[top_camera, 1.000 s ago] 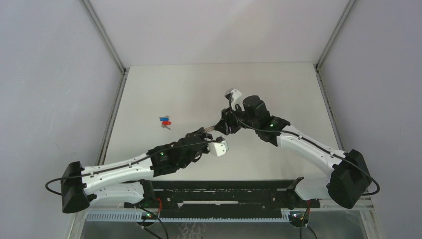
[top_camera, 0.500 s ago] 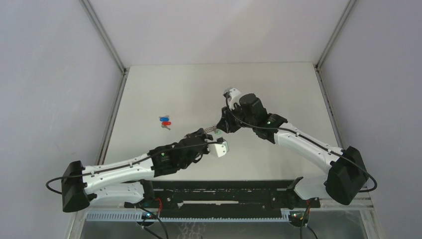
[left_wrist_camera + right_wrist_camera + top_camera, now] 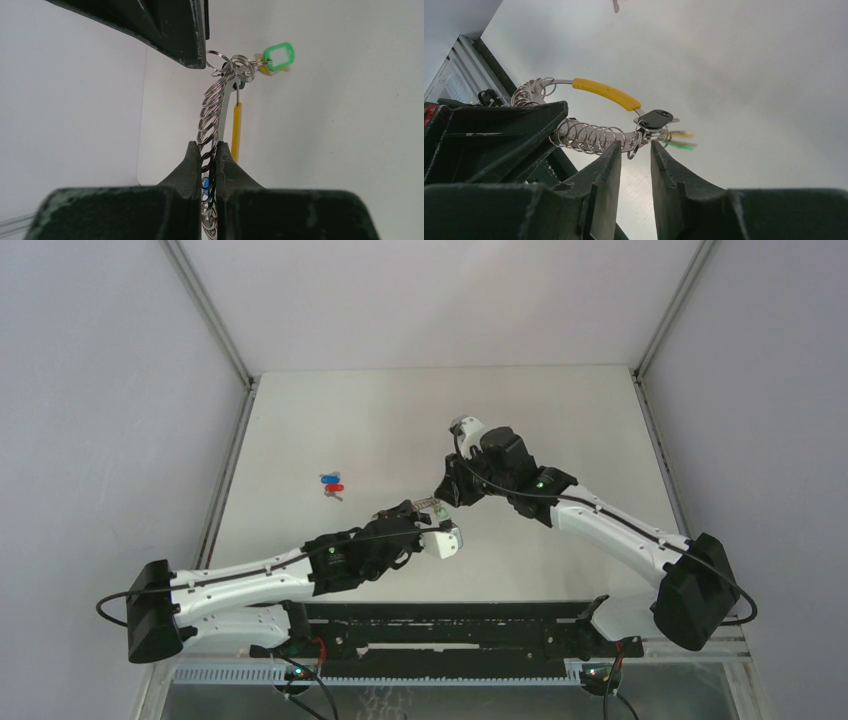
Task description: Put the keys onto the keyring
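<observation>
The keys, one blue-headed and one red-headed, lie together on the table left of both grippers. The keyring hangs in the air between the grippers. My left gripper is shut on its row of small silver rings. The ring's yellow tab runs beside them, and a green tag hangs at the far end. My right gripper stands open with a narrow gap at that far end. One small ring dangles between its fingertips, below a black key head.
White walls with metal corner posts close in the table on three sides. A black rail runs along the near edge between the arm bases. The right gripper's finger fills the upper left of the left wrist view.
The right gripper narrowed its jaws and edged left and lower onto the keyring's far end. The left gripper stayed in place, still shut on the keyring. The keys have not moved.
</observation>
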Tool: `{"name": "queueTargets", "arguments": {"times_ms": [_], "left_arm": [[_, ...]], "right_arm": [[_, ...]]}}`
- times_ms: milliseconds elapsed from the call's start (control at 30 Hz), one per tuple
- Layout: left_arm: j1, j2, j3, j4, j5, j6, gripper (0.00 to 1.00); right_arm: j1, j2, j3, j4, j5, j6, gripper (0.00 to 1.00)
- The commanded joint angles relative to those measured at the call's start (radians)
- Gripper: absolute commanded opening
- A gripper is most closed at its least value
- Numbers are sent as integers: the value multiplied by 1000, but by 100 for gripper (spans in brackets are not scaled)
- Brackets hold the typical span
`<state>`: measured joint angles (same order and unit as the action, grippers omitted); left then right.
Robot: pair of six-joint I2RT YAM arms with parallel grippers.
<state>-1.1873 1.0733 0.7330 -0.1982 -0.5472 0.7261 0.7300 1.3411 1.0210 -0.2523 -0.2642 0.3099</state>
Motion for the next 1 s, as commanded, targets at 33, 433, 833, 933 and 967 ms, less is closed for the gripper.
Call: {"name": "queueTargets", "arguments": {"times_ms": [33, 433, 833, 933, 967], "left_arm": [[-9, -5, 16, 31, -17, 12, 0], [-15, -9, 7, 44, -37, 15, 0], [-15, -47, -19, 100, -42, 8, 0], [-15, -56, -22, 101, -27, 4, 0], [-15, -60, -23, 100, -20, 1, 0]], "right_arm": [[7, 15, 57, -2, -9, 31, 28], [-10, 38, 57, -27, -37, 35, 11], [-100, -119, -67, -17, -48, -17, 18], [-136, -179, -106, 13, -102, -96, 30], [-148, -200, -124, 29, -132, -129, 33]]}}
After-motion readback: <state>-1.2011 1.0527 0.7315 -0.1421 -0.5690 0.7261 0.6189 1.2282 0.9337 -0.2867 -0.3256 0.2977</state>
